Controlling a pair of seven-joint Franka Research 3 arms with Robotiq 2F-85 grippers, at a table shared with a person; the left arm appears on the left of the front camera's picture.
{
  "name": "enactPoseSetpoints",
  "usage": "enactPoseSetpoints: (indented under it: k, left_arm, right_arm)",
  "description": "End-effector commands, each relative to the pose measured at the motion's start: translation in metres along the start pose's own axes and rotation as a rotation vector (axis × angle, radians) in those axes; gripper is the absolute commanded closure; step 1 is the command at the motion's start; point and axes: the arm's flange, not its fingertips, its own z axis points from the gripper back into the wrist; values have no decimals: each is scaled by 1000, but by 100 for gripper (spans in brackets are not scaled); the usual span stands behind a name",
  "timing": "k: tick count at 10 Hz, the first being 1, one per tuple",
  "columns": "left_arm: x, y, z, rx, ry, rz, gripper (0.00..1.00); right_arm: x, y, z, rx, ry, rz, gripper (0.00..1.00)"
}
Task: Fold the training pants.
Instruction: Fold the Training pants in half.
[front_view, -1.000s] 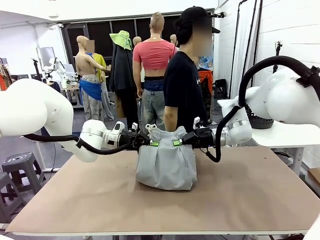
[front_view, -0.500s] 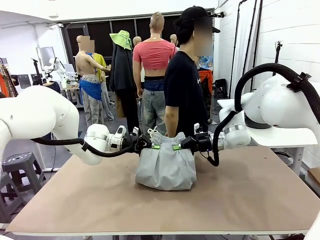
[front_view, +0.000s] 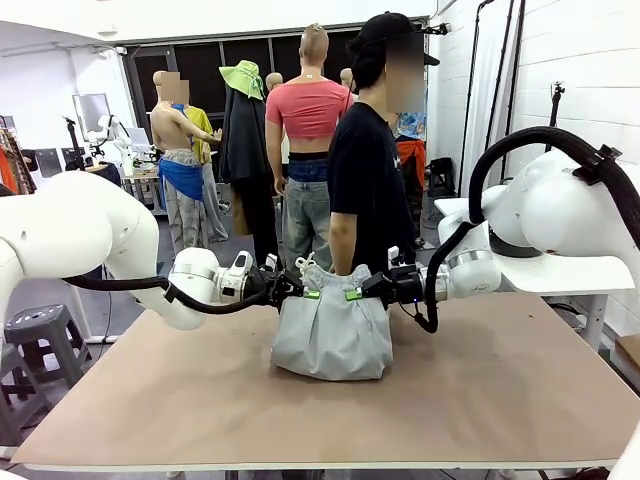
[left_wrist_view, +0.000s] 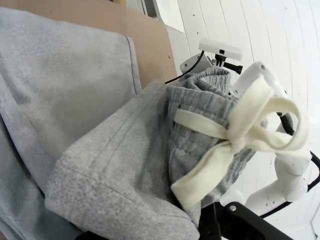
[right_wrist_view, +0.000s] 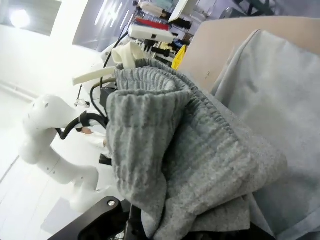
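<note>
The light grey training pants (front_view: 332, 335) hang by their waistband above the middle of the brown table (front_view: 200, 400), their lower part resting bunched on the surface. My left gripper (front_view: 306, 291) is shut on the waistband's left side, my right gripper (front_view: 356, 293) is shut on its right side, and the two sit close together. The ribbed waistband and white drawstring bow (left_wrist_view: 240, 140) show up close in the left wrist view. In the right wrist view the bunched ribbed waistband (right_wrist_view: 165, 145) hides my fingers.
A person in a black T-shirt (front_view: 365, 180) stands at the table's far edge, right behind the pants. A white side table with a black mesh basket (front_view: 515, 240) stands at the right. Bare tabletop lies to both sides and in front.
Both grippers have sunk a little with the waistband and drawn slightly closer together over the last second; over the last half second nothing has moved.
</note>
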Motion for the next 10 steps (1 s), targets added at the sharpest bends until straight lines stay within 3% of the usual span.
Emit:
enactPoseSetpoints:
  k: [1, 10]
  left_arm:
    - [27, 4, -5, 26, -32, 13, 100]
    - [71, 54, -3, 84, -62, 284, 100]
  right_arm:
    - [20, -17, 3, -48, -72, -22, 100]
    - [38, -62, 10, -130, -147, -158, 100]
